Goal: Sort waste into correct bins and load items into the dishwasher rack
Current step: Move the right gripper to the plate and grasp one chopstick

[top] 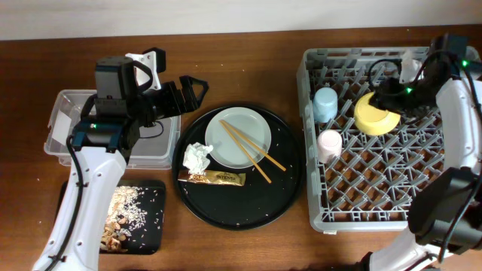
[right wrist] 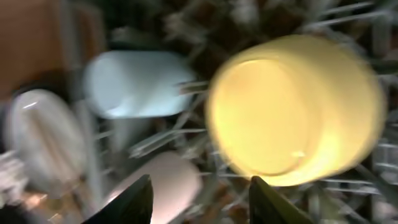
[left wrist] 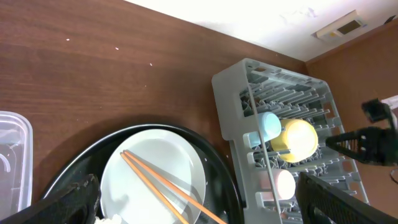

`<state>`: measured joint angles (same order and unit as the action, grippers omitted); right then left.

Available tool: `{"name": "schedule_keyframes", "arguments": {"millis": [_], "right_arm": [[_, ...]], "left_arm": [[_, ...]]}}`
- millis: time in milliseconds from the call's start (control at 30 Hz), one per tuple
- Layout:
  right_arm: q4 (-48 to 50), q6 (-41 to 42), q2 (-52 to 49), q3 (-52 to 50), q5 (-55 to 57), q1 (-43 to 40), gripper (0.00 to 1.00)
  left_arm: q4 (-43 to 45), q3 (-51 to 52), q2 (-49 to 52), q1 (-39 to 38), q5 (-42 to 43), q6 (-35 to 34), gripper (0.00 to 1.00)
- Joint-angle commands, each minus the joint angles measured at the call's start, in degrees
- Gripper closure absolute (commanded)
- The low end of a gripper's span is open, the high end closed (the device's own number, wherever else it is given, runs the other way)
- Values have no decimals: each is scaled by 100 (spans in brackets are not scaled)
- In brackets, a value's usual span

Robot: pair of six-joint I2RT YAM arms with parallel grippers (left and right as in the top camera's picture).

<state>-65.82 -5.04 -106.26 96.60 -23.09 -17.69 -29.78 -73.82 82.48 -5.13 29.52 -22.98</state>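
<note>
The pale plate lies on the round black tray with the wooden chopsticks across it. The white napkin and brown-gold wrapper lie beside it. My left gripper is open and empty above the tray's far left edge. In the left wrist view the plate and chopsticks lie between its fingers. The yellow bowl, blue cup and pink cup sit in the grey rack. My right gripper is open just above the bowl.
The clear tub stands at the left under my left arm. The flat black tray at the front left holds food scraps. The round black tray has no crumbs on it. The right wrist view is blurred.
</note>
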Motion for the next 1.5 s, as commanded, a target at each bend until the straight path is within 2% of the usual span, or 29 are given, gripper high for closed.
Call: {"name": "schedule_keyframes", "arguments": {"millis": [0,67,133,233,300,433,567,733,867,1067,1167,1300,1467], "right_arm": [[-409,-621,136,125,-1775,256,51],[-870,-975,133,122,-1766,817,51],[-1029,-975,133,109,-1163,1526,51],[-1075,-973,120,107,-269,2568,51],[-1049,-970,76,94,-168,3309,51],[-774,-973,76,-129,0,4194,50],[109,-970,76,-931,186,4719,50],[1939,-925,76,-2413,197,4962,50],[2844,-798,76,-2927,195,4962,50],[3003,-800,79,-2879,-205,4959,50],[2949,-745,81,-2500,-317,4955,50],[3073,-494,79,-2369,433,4957,50],[3095,-496,-94,-2422,647,4955,50]], "left_arm": [[11,-48,-74,4,0,11,1],[11,-48,-74,4,0,11,1],[11,-48,-74,4,0,11,1],[11,-48,-74,4,0,11,1],[11,-48,-74,4,0,11,1],[11,-48,-74,4,0,9,1],[11,-48,-74,4,0,9,1],[11,-48,-74,4,0,11,1],[11,-48,-74,4,0,11,1],[11,-48,-74,4,0,9,1],[11,-48,-74,4,0,9,1],[11,-48,-74,4,0,11,1],[11,-48,-74,4,0,11,1]]}}
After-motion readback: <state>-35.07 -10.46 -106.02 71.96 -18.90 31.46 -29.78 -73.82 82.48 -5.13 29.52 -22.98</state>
